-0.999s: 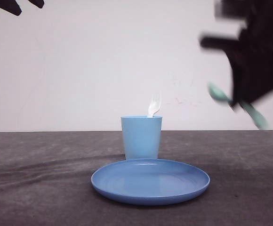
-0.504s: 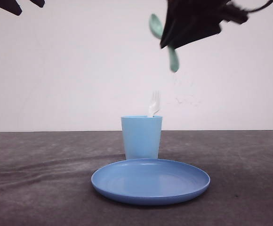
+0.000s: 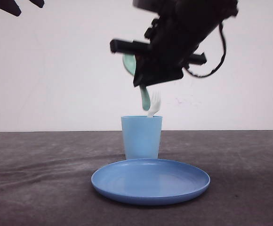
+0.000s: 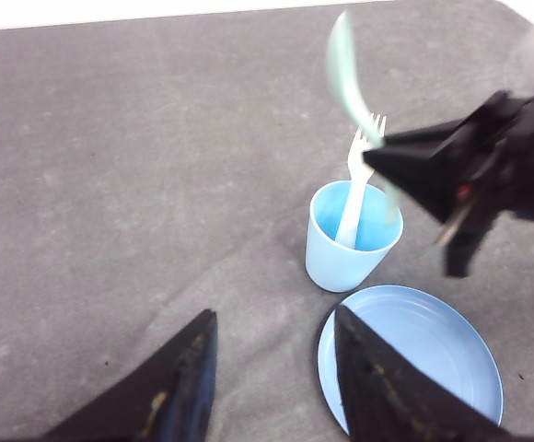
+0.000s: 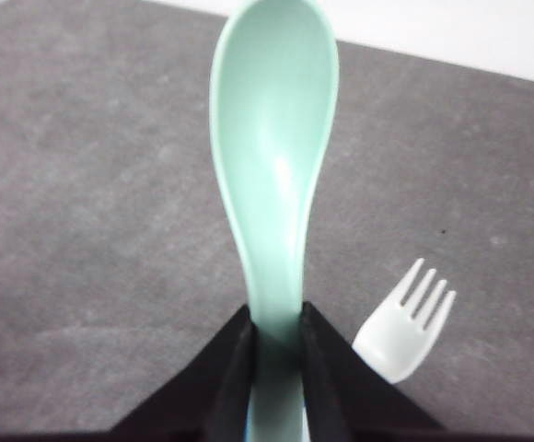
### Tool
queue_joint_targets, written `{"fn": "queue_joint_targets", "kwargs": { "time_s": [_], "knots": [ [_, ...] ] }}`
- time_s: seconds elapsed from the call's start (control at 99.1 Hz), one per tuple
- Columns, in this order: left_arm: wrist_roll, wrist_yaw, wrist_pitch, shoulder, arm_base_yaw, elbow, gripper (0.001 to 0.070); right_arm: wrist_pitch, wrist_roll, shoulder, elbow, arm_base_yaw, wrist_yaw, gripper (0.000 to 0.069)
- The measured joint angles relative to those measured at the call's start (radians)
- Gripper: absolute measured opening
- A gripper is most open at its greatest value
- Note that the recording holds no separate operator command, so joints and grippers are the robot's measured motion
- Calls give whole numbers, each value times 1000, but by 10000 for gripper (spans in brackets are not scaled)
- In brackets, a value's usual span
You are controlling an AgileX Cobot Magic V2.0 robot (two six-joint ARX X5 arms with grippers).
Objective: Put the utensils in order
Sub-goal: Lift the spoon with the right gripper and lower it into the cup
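The light blue cup [image 3: 141,137] holds the white fork [image 3: 154,104], tines up, just behind the bare blue plate [image 3: 150,181]. Directly above, at the cup's 12 o'clock, the right gripper [image 5: 274,354] clamps the mint spoon [image 5: 273,175]; the left gripper [image 4: 272,368] hangs spread

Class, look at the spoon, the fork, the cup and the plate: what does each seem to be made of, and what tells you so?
Spoon: likely plastic, pale mint, smooth with a soft sheen.
Fork: likely plastic, plain white with thick moulded tines.
Cup: probably plastic, even light blue, matte.
Plate: probably plastic or melamine, blue, with a slight gloss along its rim.
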Motion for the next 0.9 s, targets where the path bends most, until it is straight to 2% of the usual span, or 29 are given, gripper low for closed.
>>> {"fn": "queue_joint_targets", "kwargs": {
  "time_s": [0.323, 0.515, 0.575, 0.676, 0.726, 0.898],
  "knots": [
    [0, 0, -13, 0, 0, 0, 230, 33, -11, 108, 0, 0, 0, 63],
    [0, 0, -26, 0, 0, 0, 230, 44, -11, 114, 0, 0, 0, 68],
    [0, 0, -26, 0, 0, 0, 230, 45, -11, 114, 0, 0, 0, 102],
    [0, 0, -26, 0, 0, 0, 230, 36, -11, 113, 0, 0, 0, 254],
    [0, 0, -27, 0, 0, 0, 230, 25, -11, 111, 0, 0, 0, 304],
    [0, 0, -29, 0, 0, 0, 230, -36, -11, 74, 0, 0, 0, 344]
  ]
}}
